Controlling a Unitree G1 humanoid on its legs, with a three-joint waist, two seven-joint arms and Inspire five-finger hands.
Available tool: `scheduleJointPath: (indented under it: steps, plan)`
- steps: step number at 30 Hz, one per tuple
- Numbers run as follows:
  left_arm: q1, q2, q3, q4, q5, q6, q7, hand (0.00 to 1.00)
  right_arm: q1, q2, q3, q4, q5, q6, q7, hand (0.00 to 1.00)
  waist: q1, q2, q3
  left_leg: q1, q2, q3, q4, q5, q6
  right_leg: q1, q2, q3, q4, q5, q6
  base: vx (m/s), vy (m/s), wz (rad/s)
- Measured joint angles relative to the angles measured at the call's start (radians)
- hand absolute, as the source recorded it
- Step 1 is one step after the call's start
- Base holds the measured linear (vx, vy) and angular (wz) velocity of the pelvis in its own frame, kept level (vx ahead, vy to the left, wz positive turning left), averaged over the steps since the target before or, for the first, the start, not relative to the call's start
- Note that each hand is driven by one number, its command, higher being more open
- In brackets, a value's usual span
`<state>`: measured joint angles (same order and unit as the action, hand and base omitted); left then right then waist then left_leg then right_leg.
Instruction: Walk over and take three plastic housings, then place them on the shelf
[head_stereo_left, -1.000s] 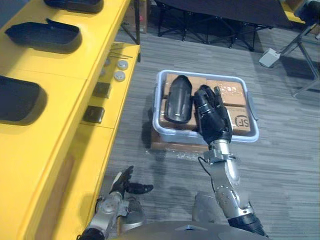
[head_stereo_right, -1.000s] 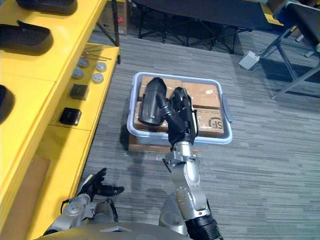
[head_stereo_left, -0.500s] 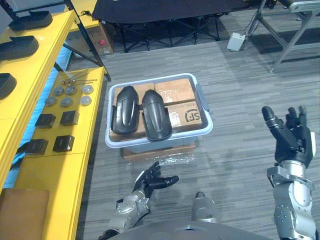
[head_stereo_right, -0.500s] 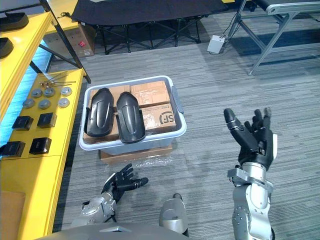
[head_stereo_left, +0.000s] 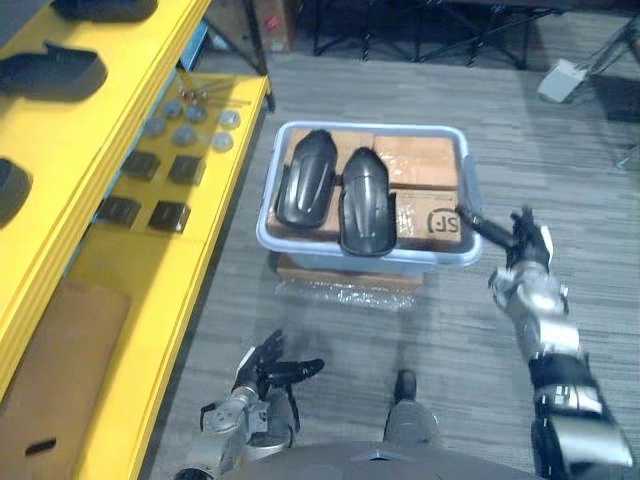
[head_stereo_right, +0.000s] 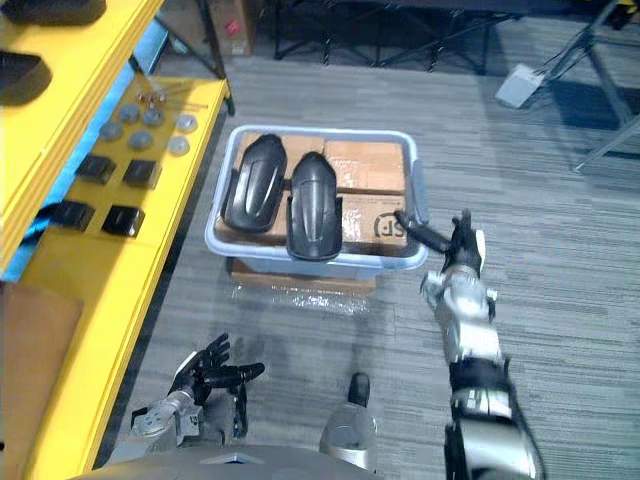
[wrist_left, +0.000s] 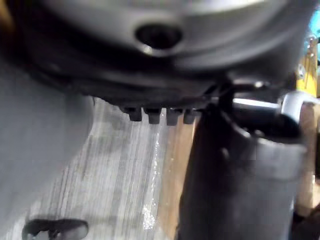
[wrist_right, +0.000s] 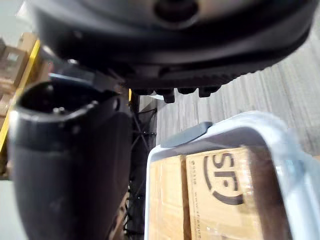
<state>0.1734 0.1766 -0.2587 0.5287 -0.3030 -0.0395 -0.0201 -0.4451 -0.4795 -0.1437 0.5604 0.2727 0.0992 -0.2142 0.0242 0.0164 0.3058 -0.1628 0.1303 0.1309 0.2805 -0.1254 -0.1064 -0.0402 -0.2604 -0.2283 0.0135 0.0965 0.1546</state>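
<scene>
Two black plastic housings (head_stereo_left: 305, 188) (head_stereo_left: 366, 202) lie side by side, on top of cardboard boxes (head_stereo_left: 425, 165), in a pale blue bin (head_stereo_left: 330, 258) on the floor. My right hand (head_stereo_left: 517, 240) hovers just off the bin's right end, open, thumb pointing toward the rim, holding nothing. The right wrist view has the bin's rim (wrist_right: 220, 135) and a printed box (wrist_right: 222, 192) just past that hand. My left hand (head_stereo_left: 268, 368) hangs low over the carpet in front of the bin, open and empty.
A yellow shelf (head_stereo_left: 70, 140) runs along the left; more black housings (head_stereo_left: 55, 70) lie on its top tier. Small black blocks (head_stereo_left: 168, 214) and metal discs (head_stereo_left: 185, 130) sit on its lower tier. The bin rests on a flat carton (head_stereo_left: 345, 278). Black table legs stand behind.
The whole view has shifted with the camera. My right hand has come down from a raised spot far right to the bin's right end. The left hand stays low and open.
</scene>
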Motion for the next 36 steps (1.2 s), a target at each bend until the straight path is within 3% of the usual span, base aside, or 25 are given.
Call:
scheduleJointPath:
  steps: [6,11,17,24,35,36]
  plan:
    - [-0.04,-0.006,-0.02,-0.03,0.001,-0.036,-0.012,1.0,-0.288,-0.103,0.126,0.09,-0.15,-0.003,-0.043,1.0,0.03,0.03,0.084,-0.054,-0.006,-0.049,-0.008,0.04,0.002,-0.025,0.003,-0.045,0.002,0.01,-0.006,-0.07,-0.018,0.24]
    - [-0.071,-0.004,-0.049,-0.033,-0.007,-0.06,-0.01,1.0,-0.432,-0.111,0.216,0.221,-0.192,0.009,-0.06,1.0,0.057,0.048,0.127,-0.072,-0.016,-0.081,-0.034,0.07,0.0,-0.032,-0.001,-0.079,0.003,0.016,-0.005,-0.01,-0.003,0.19]
    - [-0.102,-0.008,-0.072,-0.028,-0.021,-0.072,-0.008,1.0,-0.558,-0.12,0.292,0.307,-0.229,0.116,-0.041,1.0,0.074,0.073,0.166,-0.075,-0.02,-0.095,-0.067,0.093,-0.002,-0.043,-0.002,-0.099,0.01,0.016,-0.005,0.0,-0.003,0.07]
    - [-0.13,-0.023,-0.096,-0.016,-0.058,-0.07,0.006,1.0,-0.596,-0.136,0.294,0.357,-0.229,0.207,-0.016,1.0,0.086,0.105,0.187,-0.074,-0.024,-0.098,-0.08,0.106,-0.001,-0.06,-0.012,-0.116,0.041,0.016,-0.005,0.0,0.001,0.02]
    - [-0.136,-0.041,-0.1,0.005,-0.089,-0.071,0.033,1.0,-0.595,-0.133,0.313,0.398,-0.322,0.324,0.04,1.0,0.089,0.106,0.187,-0.062,-0.032,-0.098,-0.142,0.156,0.003,-0.083,-0.021,-0.125,0.066,0.007,-0.014,-0.04,-0.006,0.02]
    - [-0.138,-0.042,-0.1,0.006,-0.089,-0.07,0.033,1.0,-0.594,-0.132,0.313,0.397,-0.335,0.332,0.043,0.0,0.089,0.106,0.187,-0.058,-0.032,-0.098,-0.15,0.161,0.002,-0.083,-0.021,-0.125,0.069,0.006,-0.014,-0.05,-0.01,0.01]
